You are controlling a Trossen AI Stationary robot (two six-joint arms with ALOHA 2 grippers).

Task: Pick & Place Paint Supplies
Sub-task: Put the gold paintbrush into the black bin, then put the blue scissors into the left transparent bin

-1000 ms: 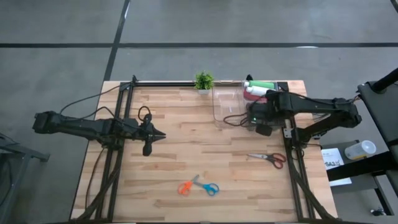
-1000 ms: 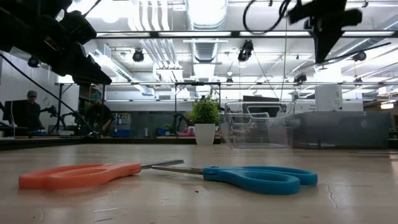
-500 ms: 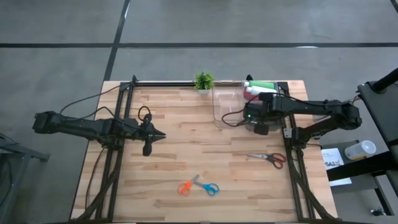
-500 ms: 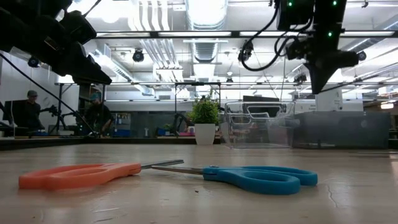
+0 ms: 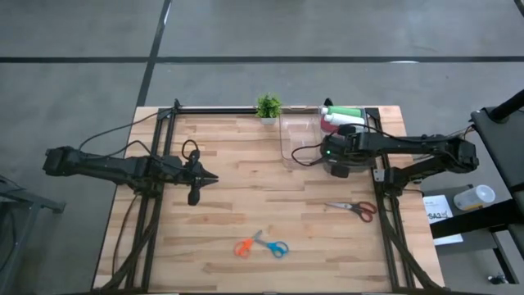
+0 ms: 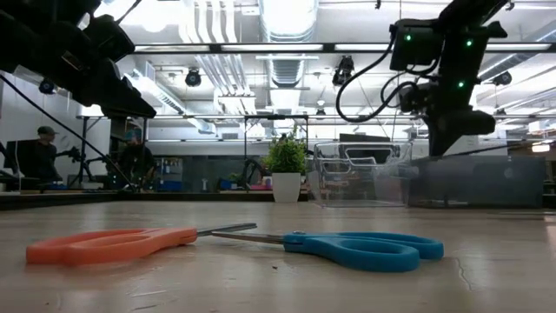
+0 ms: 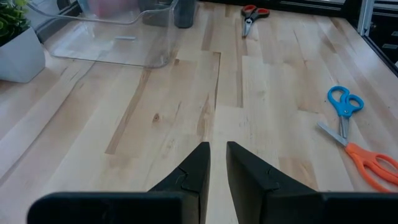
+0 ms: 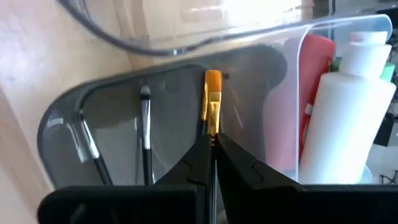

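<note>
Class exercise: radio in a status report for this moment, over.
Right gripper shut on orange-bristled paintbrush, over grey brush cup. Left gripper hovering mid-table, empty. Two brushes already in cup; nothing blocking.

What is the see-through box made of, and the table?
The see-through box looks like clear, glossy plastic: the table boards show through its walls and light glints on it. The table looks like pale wood with a smooth finish: long planks with grain lines and seams.
</note>
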